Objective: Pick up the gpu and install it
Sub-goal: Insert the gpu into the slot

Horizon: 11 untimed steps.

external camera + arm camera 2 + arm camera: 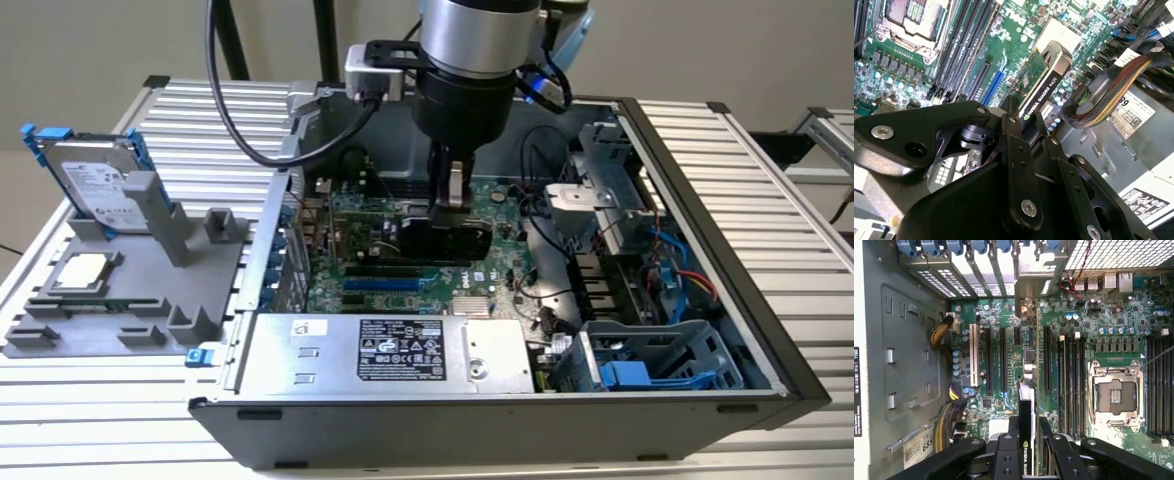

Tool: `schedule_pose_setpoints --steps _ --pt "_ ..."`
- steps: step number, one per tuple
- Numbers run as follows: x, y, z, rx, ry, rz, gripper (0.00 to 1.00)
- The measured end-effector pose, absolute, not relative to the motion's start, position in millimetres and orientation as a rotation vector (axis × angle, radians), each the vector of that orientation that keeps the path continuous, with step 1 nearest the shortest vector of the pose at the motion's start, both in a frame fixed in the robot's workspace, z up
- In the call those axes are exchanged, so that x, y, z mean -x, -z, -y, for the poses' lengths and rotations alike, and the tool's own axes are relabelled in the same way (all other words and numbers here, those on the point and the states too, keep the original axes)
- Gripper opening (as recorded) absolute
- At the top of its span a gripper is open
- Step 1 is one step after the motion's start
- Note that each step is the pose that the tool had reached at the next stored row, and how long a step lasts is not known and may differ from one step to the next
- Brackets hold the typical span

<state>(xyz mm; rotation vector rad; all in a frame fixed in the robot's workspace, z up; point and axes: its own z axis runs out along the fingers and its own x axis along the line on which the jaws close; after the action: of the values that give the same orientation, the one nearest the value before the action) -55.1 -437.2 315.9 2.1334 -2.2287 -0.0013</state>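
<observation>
My gripper [451,200] is shut on the gpu [446,242], a green card with a black cooler block, held on edge inside the open computer case [694,180]. The card hangs just above the motherboard [514,250], over the row of expansion slots [1003,360]. In both wrist views the fingers clamp the card's upper edge: the gpu [1041,82] sticks out past the gripper [1026,122], and the gpu [1026,402] runs parallel to the slots below the gripper [1028,426]. Whether the card's lower edge touches a slot cannot be told.
The power supply [400,350] and a drive cage [654,365] line the case's front. Cable bundles [1109,97] run beside the card. The empty CPU socket [1116,395] sits further along the board. A grey fixture [134,300] at the exterior view's left holds a hard drive [94,180] and a CPU chip [83,268].
</observation>
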Motion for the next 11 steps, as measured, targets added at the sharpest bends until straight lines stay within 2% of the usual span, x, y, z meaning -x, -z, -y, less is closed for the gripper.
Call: schedule_pose_setpoints --steps 4,11 --pt "56.1 -314.2 437.2 -2.151 0.034 2.246 0.00" --pt "56.6 -312.9 437.2 -2.154 0.038 2.249 0.00"
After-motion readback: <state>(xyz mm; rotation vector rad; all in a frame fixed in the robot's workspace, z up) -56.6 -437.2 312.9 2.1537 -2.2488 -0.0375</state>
